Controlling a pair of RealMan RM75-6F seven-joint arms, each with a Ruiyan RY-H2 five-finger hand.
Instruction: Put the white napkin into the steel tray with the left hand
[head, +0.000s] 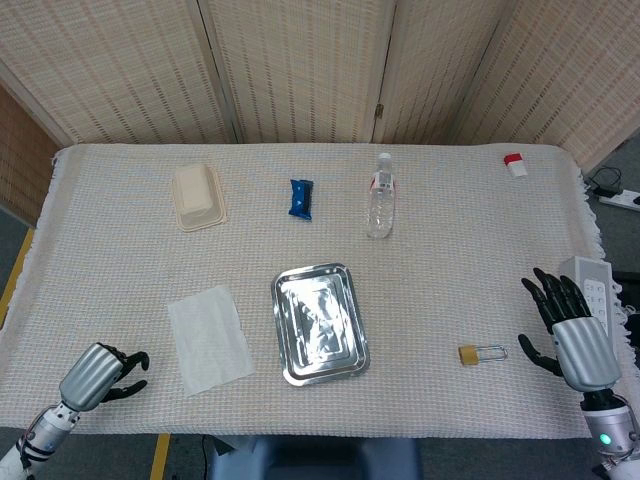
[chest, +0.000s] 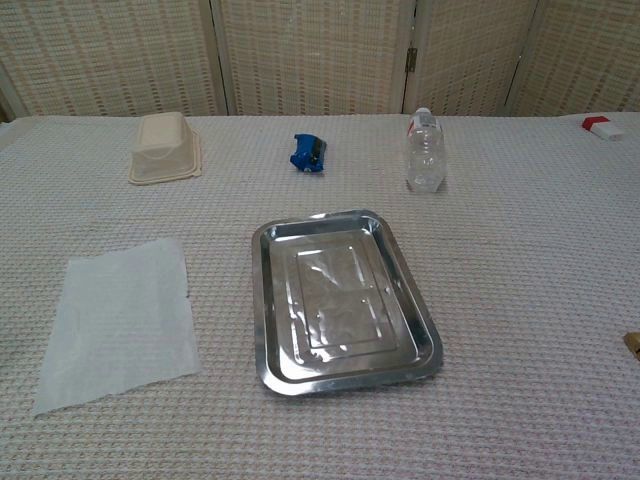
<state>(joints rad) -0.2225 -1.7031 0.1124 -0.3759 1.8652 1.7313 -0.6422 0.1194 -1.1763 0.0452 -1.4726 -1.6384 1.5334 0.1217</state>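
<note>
The white napkin (head: 209, 339) (chest: 121, 320) lies flat on the tablecloth, just left of the steel tray (head: 283, 335) (chest: 266, 310), which holds nothing. My left hand (head: 95, 375) is at the near left table edge, left of the napkin and apart from it, fingers curled in with nothing in them. My right hand (head: 575, 338) hovers at the near right edge with fingers spread, holding nothing. Neither hand shows in the chest view.
At the back stand a beige lidded container (head: 197, 196), a blue packet (head: 301, 198) and a clear water bottle (head: 380, 197). A red-and-white block (head: 514, 164) sits far right. A brass padlock (head: 480, 353) lies near my right hand.
</note>
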